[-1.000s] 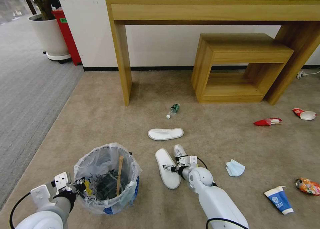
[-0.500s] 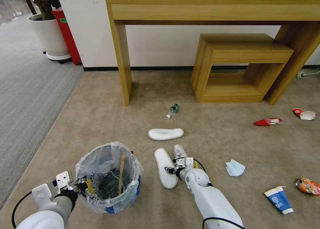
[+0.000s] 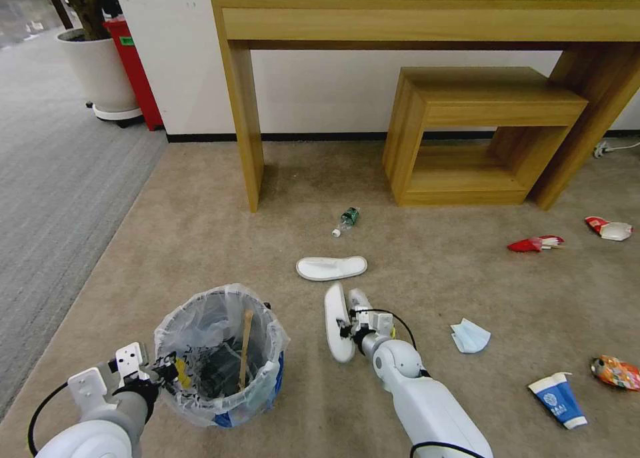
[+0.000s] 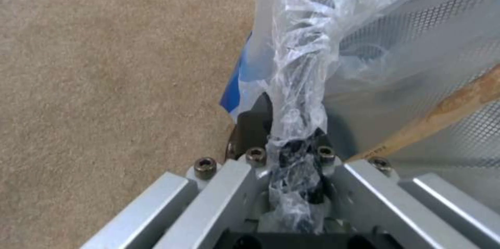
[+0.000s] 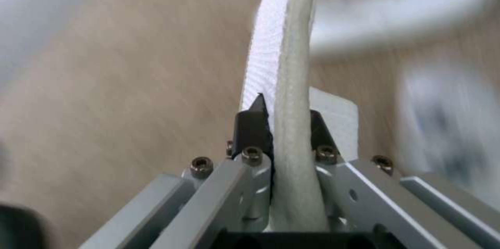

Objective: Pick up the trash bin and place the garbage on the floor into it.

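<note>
Slipper (image 3: 337, 321) now lifted edgewise, right pincer (image 3: 348, 329), two slippers

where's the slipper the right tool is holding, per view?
Head view: white flat fabric slipper, turned on edge, centre, right of the clear-bagged round trash bin.
Left wrist view: not in it.
Right wrist view: slipper sole edge, centre, clamped in the right tool.
Shared landmark: beige short-pile carpet.

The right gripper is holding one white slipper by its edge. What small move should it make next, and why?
Probably lift it straight up and a little forward, before taking it to the trash bin. The right gripper has its jaws shut on the slipper, tipped on edge, and the left gripper holds the bin's rim beside it, its mouth open. The slipper is long, so going in end first looks safer.
</note>
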Tool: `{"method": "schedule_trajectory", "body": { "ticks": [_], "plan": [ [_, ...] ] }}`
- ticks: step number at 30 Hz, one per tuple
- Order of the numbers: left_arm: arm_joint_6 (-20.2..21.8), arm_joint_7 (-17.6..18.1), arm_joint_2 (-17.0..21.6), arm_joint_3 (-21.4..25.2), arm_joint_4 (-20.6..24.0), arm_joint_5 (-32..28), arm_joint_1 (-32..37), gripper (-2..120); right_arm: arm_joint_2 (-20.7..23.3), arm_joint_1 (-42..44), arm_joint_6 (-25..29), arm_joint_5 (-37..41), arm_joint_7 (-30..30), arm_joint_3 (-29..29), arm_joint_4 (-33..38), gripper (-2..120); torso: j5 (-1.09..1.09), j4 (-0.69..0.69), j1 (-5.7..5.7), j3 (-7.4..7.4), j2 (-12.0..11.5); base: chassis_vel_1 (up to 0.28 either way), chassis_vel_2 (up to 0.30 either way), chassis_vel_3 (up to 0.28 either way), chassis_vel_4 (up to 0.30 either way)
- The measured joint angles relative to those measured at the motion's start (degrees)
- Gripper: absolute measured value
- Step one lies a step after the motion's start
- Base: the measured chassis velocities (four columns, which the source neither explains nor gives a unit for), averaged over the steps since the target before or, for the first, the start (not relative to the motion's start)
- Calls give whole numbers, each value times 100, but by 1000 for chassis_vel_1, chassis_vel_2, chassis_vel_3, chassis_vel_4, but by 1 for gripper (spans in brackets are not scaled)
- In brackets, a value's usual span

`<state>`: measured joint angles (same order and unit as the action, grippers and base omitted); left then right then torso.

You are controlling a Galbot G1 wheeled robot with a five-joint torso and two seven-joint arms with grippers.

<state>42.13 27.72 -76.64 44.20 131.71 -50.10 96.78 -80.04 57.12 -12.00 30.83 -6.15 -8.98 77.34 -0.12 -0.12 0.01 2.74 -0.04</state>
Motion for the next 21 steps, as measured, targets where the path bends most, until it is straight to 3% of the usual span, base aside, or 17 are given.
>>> {"method": "schedule_trajectory", "body": {
  "ticks": [3, 4, 7, 8, 10, 14, 21],
  "plan": [
    [0, 0, -64, -97, -31, -1, -1, 1, 157, 199, 1173, 138, -837, 5, 642, 3, 1, -1, 0, 0, 0, 0, 0, 0, 0],
    [0, 0, -64, -97, -31, -1, -1, 1, 157, 199, 1173, 138, -837, 5, 642, 3, 1, -1, 0, 0, 0, 0, 0, 0, 0],
    [0, -2, -154, -209, 11, -5, 4, 1, 206, 181, 2071, 842, -2224, -59, 1082, 3, 0, 0, 0, 0, 0, 0, 0, 0, 0],
    [0, -2, -154, -209, 11, -5, 4, 1, 206, 181, 2071, 842, -2224, -59, 1082, 3, 0, 0, 0, 0, 0, 0, 0, 0, 0],
    [0, -5, -185, -267, 14, 29, -1, 1, 204, 82, 2383, 1587, -3094, -71, 1315, 3, 0, 0, 0, 0, 0, 0, 0, 0, 0],
    [0, -16, -227, -329, -17, 83, 0, 1, 139, -94, 2449, 2302, -3732, -14, 1563, 3, 0, 0, 0, 0, 0, 0, 0, 0, 0],
    [0, -36, -279, -391, -23, 102, -42, 1, 5, -153, 2490, 2240, -4146, 648, 1480, 3, 0, 0, 0, 0, 0, 0, 0, 0, 0]
  ]
}}
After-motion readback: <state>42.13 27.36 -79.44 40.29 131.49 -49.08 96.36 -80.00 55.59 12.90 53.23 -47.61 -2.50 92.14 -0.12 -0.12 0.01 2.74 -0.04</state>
